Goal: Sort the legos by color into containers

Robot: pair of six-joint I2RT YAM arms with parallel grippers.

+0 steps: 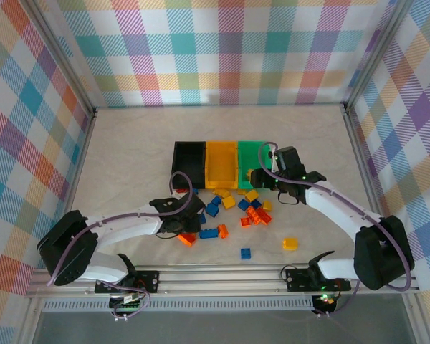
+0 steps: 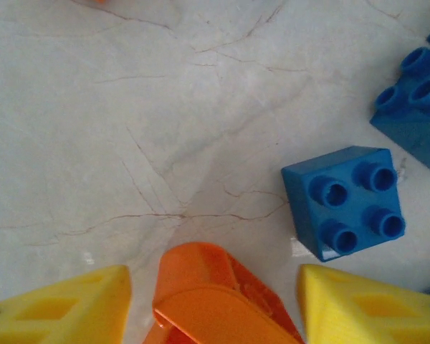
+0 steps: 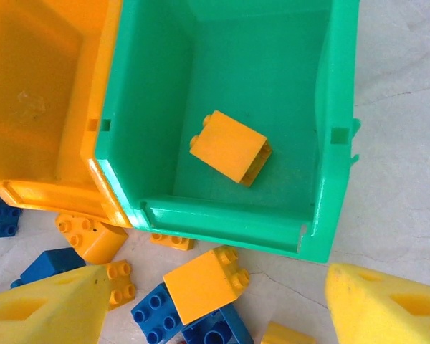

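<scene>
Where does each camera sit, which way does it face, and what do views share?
Top external: above and behind the arms, looking down on the table; left arm, right arm, bases, left gripper and right gripper show.
Left wrist: on the left arm, facing down at the table; the left fingers flank an orange piece.
Right wrist: on the right arm, looking down into the green bin; the right fingers at bottom.
Shared: top and right wrist both show the green bin and yellow-orange bin.
</scene>
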